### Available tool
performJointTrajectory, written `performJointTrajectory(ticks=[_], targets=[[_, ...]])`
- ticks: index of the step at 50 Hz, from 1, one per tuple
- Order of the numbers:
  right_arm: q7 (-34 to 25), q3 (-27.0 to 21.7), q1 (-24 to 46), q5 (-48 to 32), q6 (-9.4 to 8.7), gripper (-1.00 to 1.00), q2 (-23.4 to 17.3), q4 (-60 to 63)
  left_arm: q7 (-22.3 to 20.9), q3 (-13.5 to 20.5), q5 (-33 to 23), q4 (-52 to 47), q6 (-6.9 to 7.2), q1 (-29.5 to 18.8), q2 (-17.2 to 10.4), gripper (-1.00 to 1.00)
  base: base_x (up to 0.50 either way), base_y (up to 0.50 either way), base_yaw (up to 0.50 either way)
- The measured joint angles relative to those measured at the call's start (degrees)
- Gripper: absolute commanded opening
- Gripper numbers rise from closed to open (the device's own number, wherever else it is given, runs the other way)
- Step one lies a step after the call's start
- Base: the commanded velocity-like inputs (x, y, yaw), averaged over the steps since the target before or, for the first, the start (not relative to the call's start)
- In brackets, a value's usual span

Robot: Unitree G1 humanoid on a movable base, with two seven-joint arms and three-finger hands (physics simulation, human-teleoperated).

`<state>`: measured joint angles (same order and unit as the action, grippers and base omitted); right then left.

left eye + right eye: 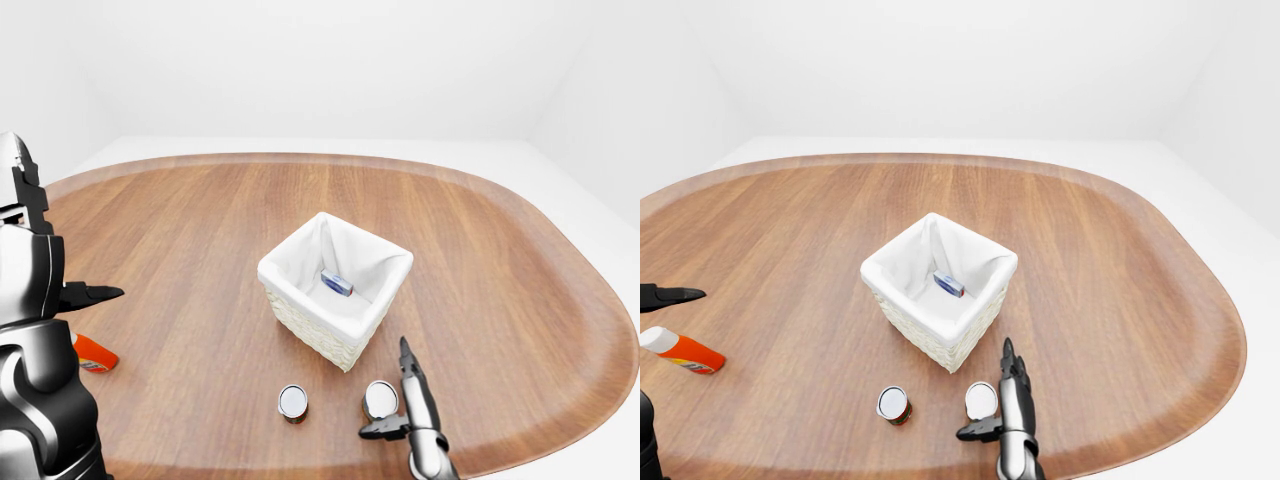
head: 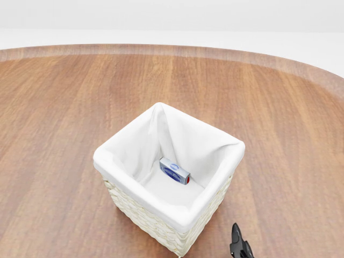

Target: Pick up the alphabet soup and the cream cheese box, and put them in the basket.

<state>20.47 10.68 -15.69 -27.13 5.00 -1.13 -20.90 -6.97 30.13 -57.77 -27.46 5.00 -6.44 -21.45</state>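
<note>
A white woven basket point(image 1: 330, 322) with a cloth liner stands mid-table. The small blue cream cheese box point(image 2: 174, 171) lies inside it on the liner. Two silver-topped cans stand below the basket in the left-eye view: one on the left point(image 1: 292, 402) and one on the right point(image 1: 380, 399). I cannot tell which is the alphabet soup. My right hand point(image 1: 388, 392) is open, with its fingers point(image 1: 412, 385) standing about the right can's right side, not closed round it. My left hand point(image 1: 95, 294) is open and empty at the far left, away from everything.
An orange bottle with a white cap point(image 1: 685, 351) lies at the table's left, below my left hand. The oval wooden table point(image 1: 200, 220) has a raised rim. My left arm point(image 1: 35, 380) fills the left-eye view's lower left corner.
</note>
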Motion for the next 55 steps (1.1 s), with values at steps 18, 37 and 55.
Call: performJointTrajectory(ticks=[18,37,55], targets=[[1.3,-0.8,1.9,-0.9,0.00,-1.00,0.5,-5.3,0.4,-0.1,0.0,0.3,0.00,0.1,0.1,1.00,0.00,0.00,0.00],[-0.2,-4.5,-0.8,2.9,0.00,-1.00,0.0,4.0,0.1,-0.2,-0.2,0.2,0.00,0.0,0.1,1.00,0.00,0.00,0.00],[-1.7,-12.1,-0.6,6.6,0.00,-1.00,0.5,17.6,-0.2,-0.2,-0.5,-0.2,0.00,0.1,0.1,1.00,0.00,0.00,0.00]])
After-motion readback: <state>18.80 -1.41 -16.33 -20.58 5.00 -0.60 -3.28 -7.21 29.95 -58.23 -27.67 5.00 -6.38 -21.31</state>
